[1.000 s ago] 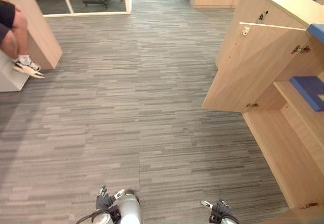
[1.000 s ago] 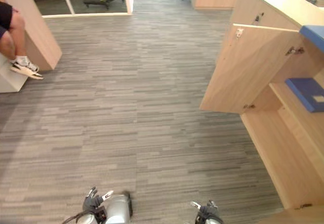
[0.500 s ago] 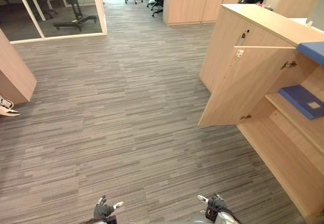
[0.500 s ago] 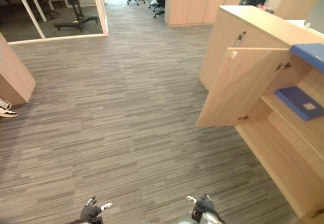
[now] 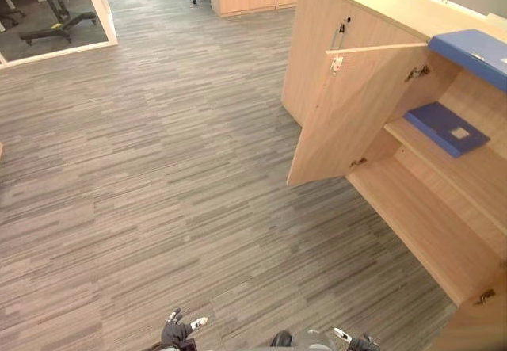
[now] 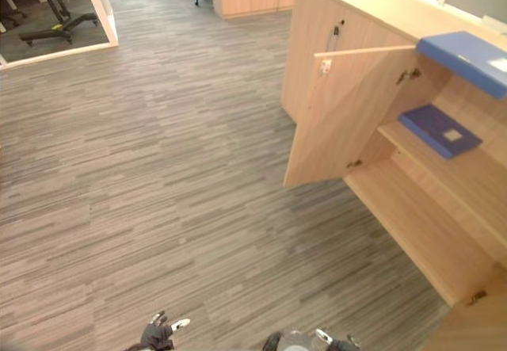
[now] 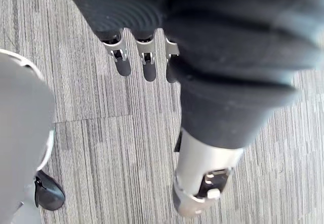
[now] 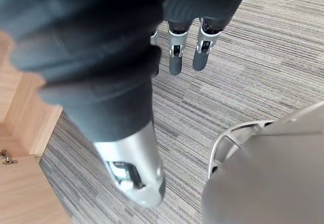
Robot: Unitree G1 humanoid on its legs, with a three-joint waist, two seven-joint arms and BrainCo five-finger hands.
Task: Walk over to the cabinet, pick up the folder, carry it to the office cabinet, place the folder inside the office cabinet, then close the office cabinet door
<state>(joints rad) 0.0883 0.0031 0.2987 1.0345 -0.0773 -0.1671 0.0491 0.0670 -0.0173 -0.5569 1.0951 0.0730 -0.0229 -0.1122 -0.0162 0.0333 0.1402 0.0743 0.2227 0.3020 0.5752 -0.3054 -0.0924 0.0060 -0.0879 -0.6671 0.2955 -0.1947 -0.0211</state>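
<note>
Cabinet (image 5: 356,18) is being faced from its open side, with the door (image 5: 348,113) standing wide over the floor (image 5: 158,169). One blue folder (image 5: 444,127) is lying flat on the shelf (image 5: 459,181) inside. A second folder (image 5: 471,54) is lying on the cabinet top.

Left hand (image 7: 148,67) and right hand (image 8: 174,57) are being held low over the floor, fingers slack and straight, nothing grasped in either.

Judgement: either a walk-up for a pickup is being made, or placement is done and door closing is pending; which one cannot be told.

Next move, as judged: the approach is to be finished and a hand raised toward the top folder or the door's edge, with the door's swing being allowed for.
</note>
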